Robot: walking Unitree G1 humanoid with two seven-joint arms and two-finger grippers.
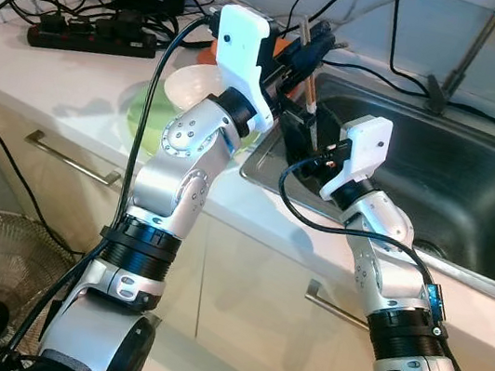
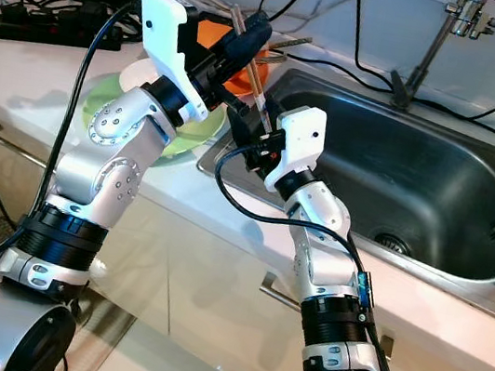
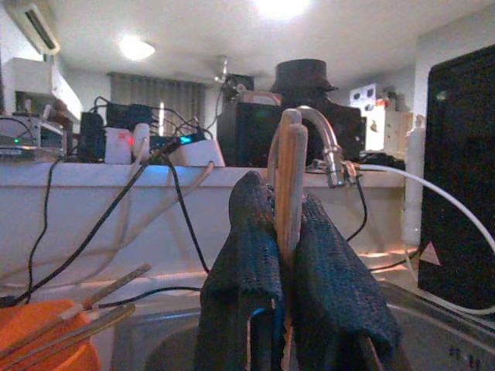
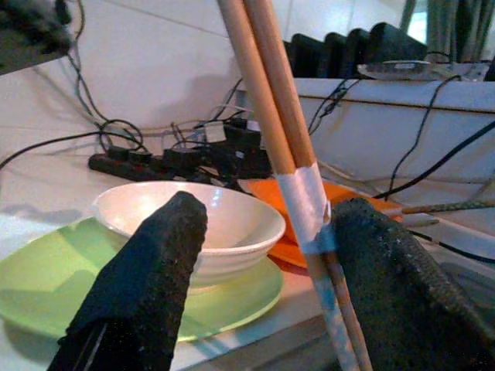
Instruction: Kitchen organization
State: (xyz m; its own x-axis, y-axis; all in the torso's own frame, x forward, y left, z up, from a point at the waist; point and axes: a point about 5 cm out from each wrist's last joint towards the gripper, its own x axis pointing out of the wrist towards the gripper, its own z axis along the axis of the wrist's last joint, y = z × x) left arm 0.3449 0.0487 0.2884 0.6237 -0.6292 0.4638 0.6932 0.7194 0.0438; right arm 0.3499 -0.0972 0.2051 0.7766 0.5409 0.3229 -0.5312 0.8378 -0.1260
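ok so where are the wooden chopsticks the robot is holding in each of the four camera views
Left eye: chopsticks top centre, by the sink.
Right eye: top centre.
Left wrist: centre, upright between the left hand's fingers.
Right wrist: diagonal, taped band.
Shared landmark: orange plate.

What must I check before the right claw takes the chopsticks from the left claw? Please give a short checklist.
1. Left claw shut on the chopsticks: ok.
2. Right claw open around the chopsticks: ok.
3. Chopsticks touching a right finger: cannot tell.
4. Chopsticks together as a pair, taped: ok.
5. White bowl resting on the green plate, apart from the claws: ok.
6. Steel sink basin free of dishes: ok.
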